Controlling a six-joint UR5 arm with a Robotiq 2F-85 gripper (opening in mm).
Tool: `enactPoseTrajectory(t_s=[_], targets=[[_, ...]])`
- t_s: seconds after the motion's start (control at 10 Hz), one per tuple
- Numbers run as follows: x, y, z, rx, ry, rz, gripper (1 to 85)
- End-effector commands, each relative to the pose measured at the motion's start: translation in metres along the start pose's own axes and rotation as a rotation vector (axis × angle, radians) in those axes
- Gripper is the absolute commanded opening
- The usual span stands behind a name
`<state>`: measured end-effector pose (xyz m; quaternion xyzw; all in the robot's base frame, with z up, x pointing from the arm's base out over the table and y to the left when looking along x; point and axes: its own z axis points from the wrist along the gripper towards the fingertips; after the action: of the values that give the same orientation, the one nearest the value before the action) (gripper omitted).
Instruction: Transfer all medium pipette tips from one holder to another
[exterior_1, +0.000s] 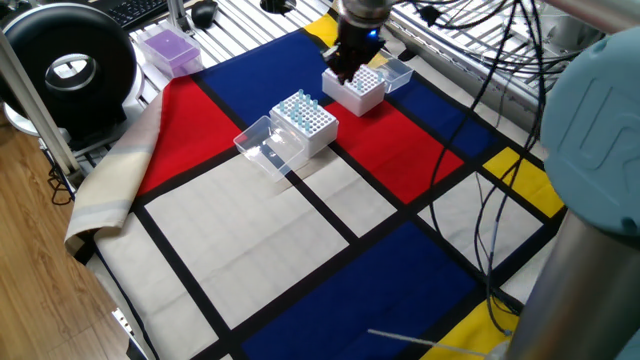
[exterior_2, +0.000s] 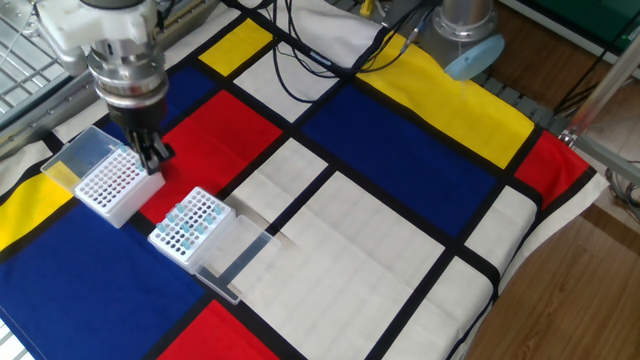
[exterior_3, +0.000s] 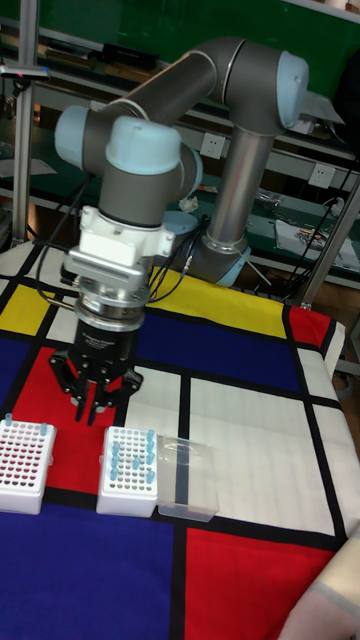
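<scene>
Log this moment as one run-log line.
end effector: fingers close together, grip unclear, over edge of near-empty rack | medium pipette tips: mostly in second rack | transfer: unfinished

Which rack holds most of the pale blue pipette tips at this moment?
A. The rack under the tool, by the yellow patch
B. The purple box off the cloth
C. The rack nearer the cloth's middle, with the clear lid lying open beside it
C: the middle rack shows many pale blue tips, while the rack under the tool is nearly all empty holes.
</scene>
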<state>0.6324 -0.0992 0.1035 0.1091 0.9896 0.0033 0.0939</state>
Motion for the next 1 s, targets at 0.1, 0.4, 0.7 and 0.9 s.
enactPoseTrajectory(t_s=[0.1, 0.4, 0.7, 0.9], targets=[[0.003, 0.043, -0.003, -0.029, 0.000, 0.054, 21.3], [0.009, 0.062, 0.000, -0.057, -0.010, 0.057, 25.3], [0.032, 0.063, 0.003, -0.041, 0.036, 0.052, 29.3], [0.042, 0.068, 0.007, -0.044, 0.035, 0.071, 31.3]])
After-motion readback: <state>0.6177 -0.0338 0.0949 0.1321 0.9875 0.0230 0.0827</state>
